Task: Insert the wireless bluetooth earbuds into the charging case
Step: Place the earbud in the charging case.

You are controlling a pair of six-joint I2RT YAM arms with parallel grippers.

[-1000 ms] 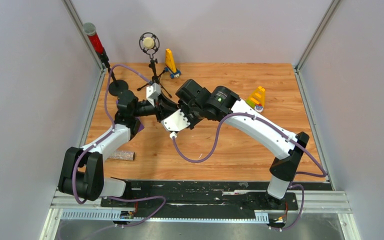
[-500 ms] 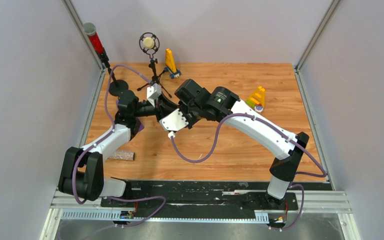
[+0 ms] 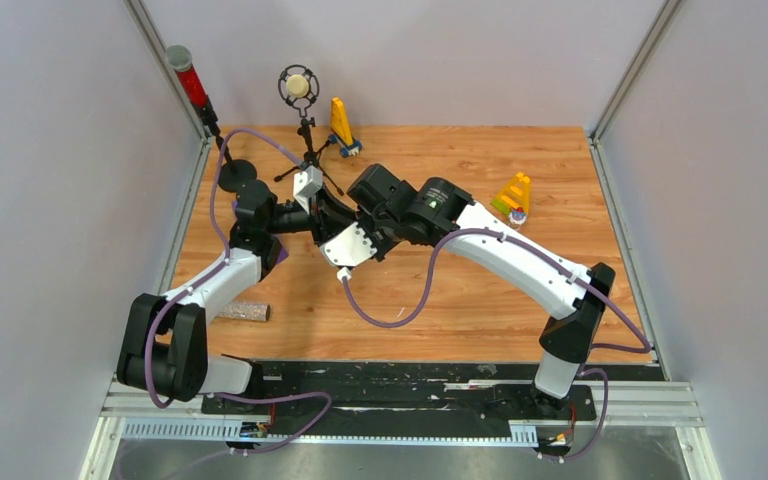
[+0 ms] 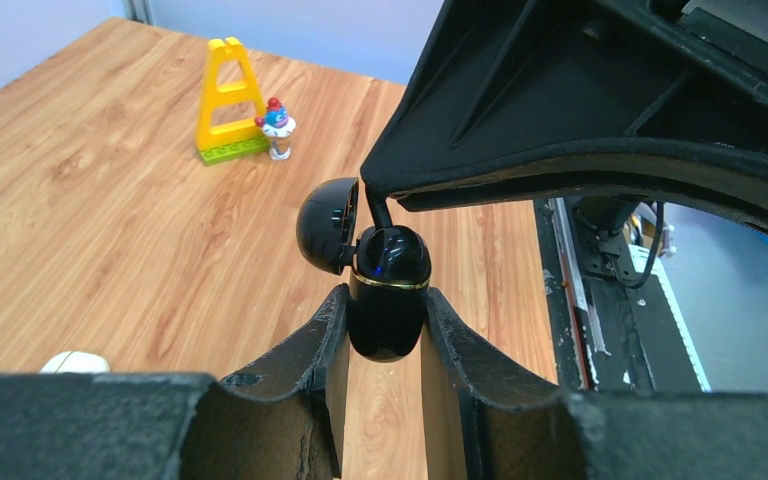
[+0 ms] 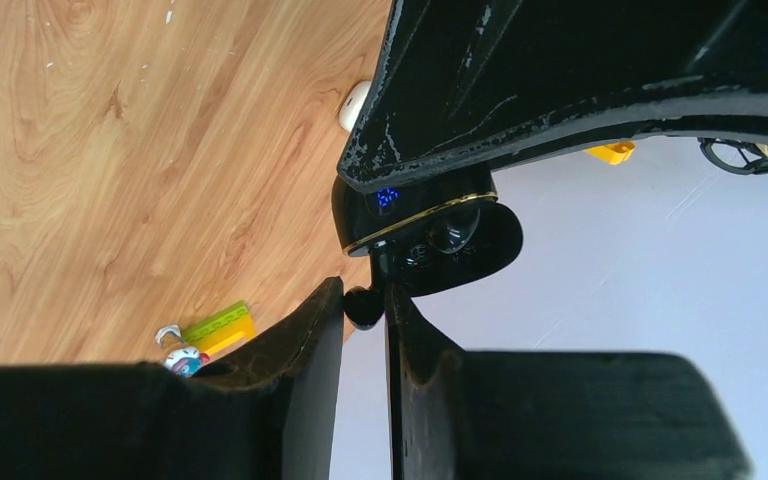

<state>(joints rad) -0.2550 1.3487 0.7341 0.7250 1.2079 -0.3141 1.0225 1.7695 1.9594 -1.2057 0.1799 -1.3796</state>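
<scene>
The left arm [image 3: 215, 285] and the right arm [image 3: 520, 260] are meeting over the left back part of the bench [image 3: 480, 300]. The left jaws are squeezing a black case [image 4: 388, 300] by its two sides and holding it up in the air above the bench. Its lid [image 4: 325, 225] is hanging open to one side, and a little blue light [image 5: 387, 198] is glowing on the case. The right jaws are pinching a black earbud [image 5: 363, 306] tight. The earbud's thin end is poking into the open top of the case. Down on the bench, a small white thing [image 4: 75, 362] is lying half hidden behind the left jaws, too cut off to tell what it is. A yellow toy [image 4: 228, 105] is standing farther off, with a tiny figure [image 4: 278, 128] just beside it.
</scene>
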